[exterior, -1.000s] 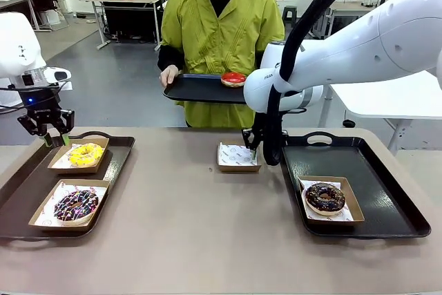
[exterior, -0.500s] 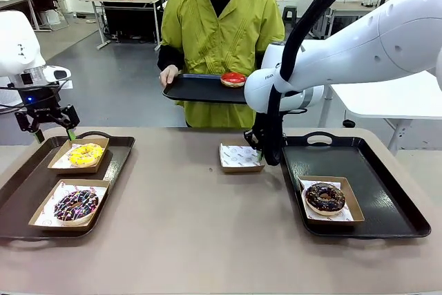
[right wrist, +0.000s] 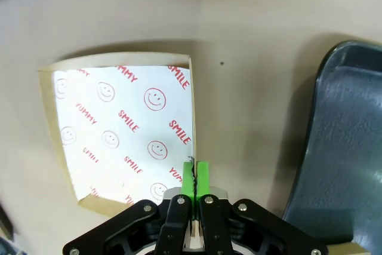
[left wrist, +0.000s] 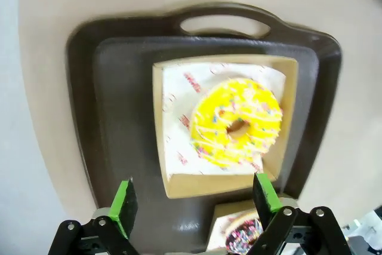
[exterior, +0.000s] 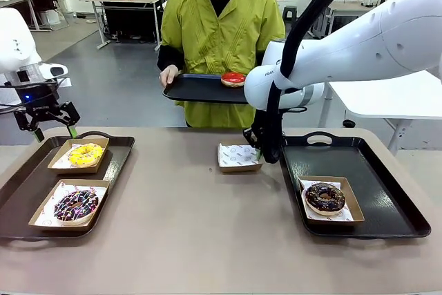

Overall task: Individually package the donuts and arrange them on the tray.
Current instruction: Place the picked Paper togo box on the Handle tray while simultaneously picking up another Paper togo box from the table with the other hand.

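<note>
In the front view, the left end effector (exterior: 52, 131) is hanging with its fingers spread wide and holding nothing, above the far end of the left tray (exterior: 117, 164). On that tray the yellow donut (exterior: 85, 154) is sitting in a box at the far end, and the sprinkled donut (exterior: 76, 205) is sitting in another box nearer the robot. The right end effector (exterior: 260, 151) is reaching down at the middle of the surface (exterior: 186, 233), pinching the right wall of the empty box (exterior: 238, 157), which is lying just left of the right tray (exterior: 387, 191). The dark donut (exterior: 324, 197) is resting in its box on that tray. Across the surface, a person's hand (exterior: 168, 75) is holding a small tray (exterior: 200, 88) with the red donut (exterior: 233, 79) lying on it.

In the left wrist view, the left end effector (left wrist: 196, 195) is standing wide open and empty, looking down on the yellow donut (left wrist: 236, 123) in its box; the sprinkled donut (left wrist: 242, 235) is peeking in at the bottom edge.

In the right wrist view, the right end effector (right wrist: 195, 177) is clamping its green pads together on the thin wall of the empty box (right wrist: 119, 141), whose paper lining is showing red smiley print.
</note>
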Controlling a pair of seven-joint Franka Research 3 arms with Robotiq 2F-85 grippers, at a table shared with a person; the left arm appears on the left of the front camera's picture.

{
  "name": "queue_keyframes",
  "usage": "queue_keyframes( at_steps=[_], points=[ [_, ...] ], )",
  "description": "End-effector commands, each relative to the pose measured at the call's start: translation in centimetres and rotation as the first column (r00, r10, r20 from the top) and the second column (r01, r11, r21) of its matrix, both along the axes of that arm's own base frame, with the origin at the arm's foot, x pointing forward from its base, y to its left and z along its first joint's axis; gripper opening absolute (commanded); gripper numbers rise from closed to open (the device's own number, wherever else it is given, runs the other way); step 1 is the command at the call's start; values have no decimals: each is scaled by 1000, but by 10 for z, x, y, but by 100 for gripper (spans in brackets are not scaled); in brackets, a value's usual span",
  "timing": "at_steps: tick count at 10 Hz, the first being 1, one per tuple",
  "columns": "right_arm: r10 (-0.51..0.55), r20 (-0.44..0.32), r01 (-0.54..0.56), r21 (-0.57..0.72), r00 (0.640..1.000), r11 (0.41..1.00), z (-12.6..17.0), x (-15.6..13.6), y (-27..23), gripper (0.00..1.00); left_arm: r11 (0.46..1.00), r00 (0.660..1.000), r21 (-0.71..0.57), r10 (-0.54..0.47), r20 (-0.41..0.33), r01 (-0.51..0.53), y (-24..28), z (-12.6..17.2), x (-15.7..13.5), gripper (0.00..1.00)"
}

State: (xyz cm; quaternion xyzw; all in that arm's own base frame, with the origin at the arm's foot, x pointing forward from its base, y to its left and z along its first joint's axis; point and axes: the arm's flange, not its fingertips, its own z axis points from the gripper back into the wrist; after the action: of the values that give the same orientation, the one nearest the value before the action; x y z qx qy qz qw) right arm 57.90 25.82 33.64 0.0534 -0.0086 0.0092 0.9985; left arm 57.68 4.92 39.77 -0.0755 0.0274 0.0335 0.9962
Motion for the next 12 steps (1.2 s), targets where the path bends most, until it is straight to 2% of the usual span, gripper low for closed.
queue_keyframes(
  at_steps=[1, 3, 5, 6, 8, 9, 10, 12],
  points=[
    [11, 4, -11, 17, 1000, 1000, 53, -23, 1, 0, 970, 1000, -242, -3, 21, 8, 17, 35, -48, 100],
    [2, 35, -2, -1, 999, 1000, 110, -34, -1, 0, 882, 998, -469, -7, 66, 37, 46, 67, -106, 100],
    [-20, 48, 20, 8, 999, 1000, 153, -30, 0, 0, 765, 987, -637, 9, 159, 96, 77, 87, -165, 100],
    [-34, 20, 34, -4, 999, 999, 171, -20, 4, 0, 703, 977, -700, 33, 210, 127, 95, 94, -195, 100],
    [-67, -35, 66, -17, 997, 998, 187, 6, 7, 0, 587, 960, -789, 66, 270, 182, 122, 95, -241, 100],
    [-93, -42, 92, -26, 995, 995, 188, 20, 9, 0, 530, 957, -830, 108, 270, 174, 141, 89, -255, 100],
    [-110, -54, 108, -33, 992, 994, 185, 32, 9, 0, 483, 959, -865, 150, 239, 140, 161, 79, -262, 100],
    [-143, -64, 142, -28, 988, 990, 179, 48, 6, 0, 420, 972, -905, 183, 150, 60, 190, 60, -258, 100]
  ],
)
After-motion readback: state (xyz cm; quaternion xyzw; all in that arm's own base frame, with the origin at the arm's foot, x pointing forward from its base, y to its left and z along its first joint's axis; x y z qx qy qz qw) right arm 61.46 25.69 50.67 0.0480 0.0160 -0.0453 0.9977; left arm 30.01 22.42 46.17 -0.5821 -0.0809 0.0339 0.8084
